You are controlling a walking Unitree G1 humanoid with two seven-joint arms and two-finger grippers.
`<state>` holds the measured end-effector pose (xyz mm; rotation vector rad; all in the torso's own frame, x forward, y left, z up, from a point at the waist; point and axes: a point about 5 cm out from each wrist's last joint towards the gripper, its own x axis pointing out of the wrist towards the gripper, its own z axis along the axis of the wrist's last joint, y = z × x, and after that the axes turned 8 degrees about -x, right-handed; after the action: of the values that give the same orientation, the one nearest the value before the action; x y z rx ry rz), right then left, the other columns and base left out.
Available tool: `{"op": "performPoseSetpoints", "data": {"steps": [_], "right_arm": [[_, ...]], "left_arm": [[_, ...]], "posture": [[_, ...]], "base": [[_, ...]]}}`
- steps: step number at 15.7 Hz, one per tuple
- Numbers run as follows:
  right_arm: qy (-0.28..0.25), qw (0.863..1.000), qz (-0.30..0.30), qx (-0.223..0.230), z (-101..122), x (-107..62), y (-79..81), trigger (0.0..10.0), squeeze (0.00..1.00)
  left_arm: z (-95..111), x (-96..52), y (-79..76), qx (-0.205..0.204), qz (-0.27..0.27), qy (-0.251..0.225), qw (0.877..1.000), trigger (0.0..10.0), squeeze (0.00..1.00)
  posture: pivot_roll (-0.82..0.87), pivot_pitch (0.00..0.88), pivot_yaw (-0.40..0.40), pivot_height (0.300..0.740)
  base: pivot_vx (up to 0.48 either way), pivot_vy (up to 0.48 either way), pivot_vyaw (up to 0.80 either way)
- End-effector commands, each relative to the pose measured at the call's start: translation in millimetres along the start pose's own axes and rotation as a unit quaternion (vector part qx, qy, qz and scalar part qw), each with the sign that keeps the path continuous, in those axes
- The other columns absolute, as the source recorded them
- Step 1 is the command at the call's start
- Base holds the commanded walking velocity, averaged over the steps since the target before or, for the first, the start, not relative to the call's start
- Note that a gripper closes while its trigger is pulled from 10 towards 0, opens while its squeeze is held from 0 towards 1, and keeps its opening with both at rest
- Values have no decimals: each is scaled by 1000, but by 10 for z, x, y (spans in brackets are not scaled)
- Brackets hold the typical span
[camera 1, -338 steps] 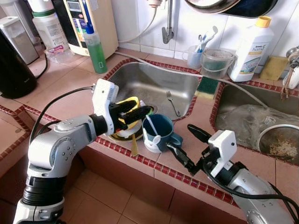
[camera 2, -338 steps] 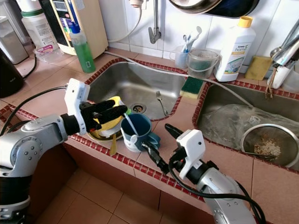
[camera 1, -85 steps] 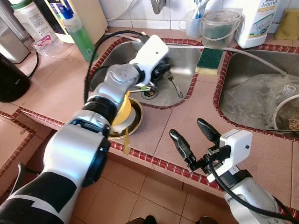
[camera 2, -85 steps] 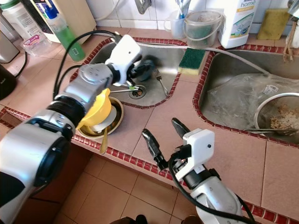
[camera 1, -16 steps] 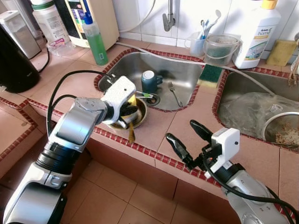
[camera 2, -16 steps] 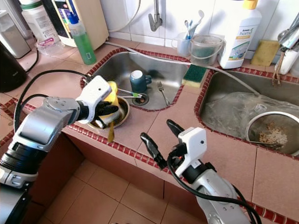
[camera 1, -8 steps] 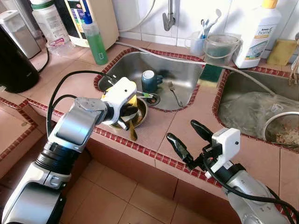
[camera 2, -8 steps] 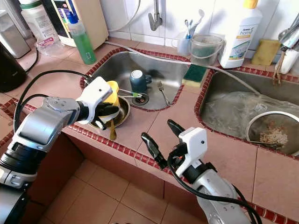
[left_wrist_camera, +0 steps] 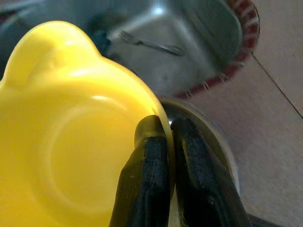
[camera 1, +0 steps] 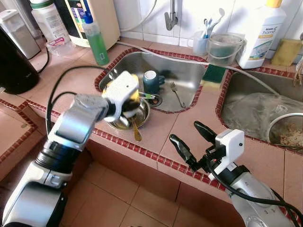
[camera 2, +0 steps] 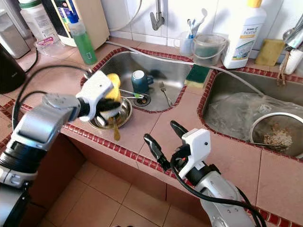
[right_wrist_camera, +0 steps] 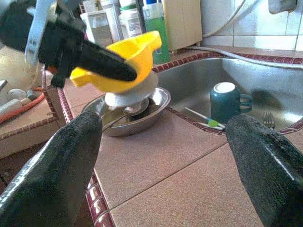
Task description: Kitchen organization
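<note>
My left gripper is shut on the rim of a yellow bowl, one finger inside and one outside. It holds the yellow bowl tilted with a small white bowl against its underside, just above a steel dish on the counter by the left sink. A golden spoon pokes out of the dish over the counter's front edge. A teal mug stands upside down in the sink, with a fork beside it. My right gripper hovers open over the counter, empty.
A green soap bottle and a black kettle stand at the left. A sponge lies between the sinks, and a white detergent bottle is behind it. The right sink holds a plastic bag and a strainer.
The left gripper has raised the yellow bowl off the dish and swung it a little toward the sink. Much earlier the teal mug stood on the counter. The right arm has stayed put.
</note>
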<state>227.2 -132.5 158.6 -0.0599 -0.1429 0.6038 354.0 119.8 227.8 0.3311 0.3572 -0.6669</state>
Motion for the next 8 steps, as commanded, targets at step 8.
{"op": "performPoseSetpoints", "data": {"steps": [8], "right_arm": [[-11,1000,4,-3,70,5,11,10000,0]], "left_arm": [[319,-82,-10,-19,-30,-58,998,10000,0]], "posture": [[-201,123,133,740]], "base": [[0,0,0]]}}
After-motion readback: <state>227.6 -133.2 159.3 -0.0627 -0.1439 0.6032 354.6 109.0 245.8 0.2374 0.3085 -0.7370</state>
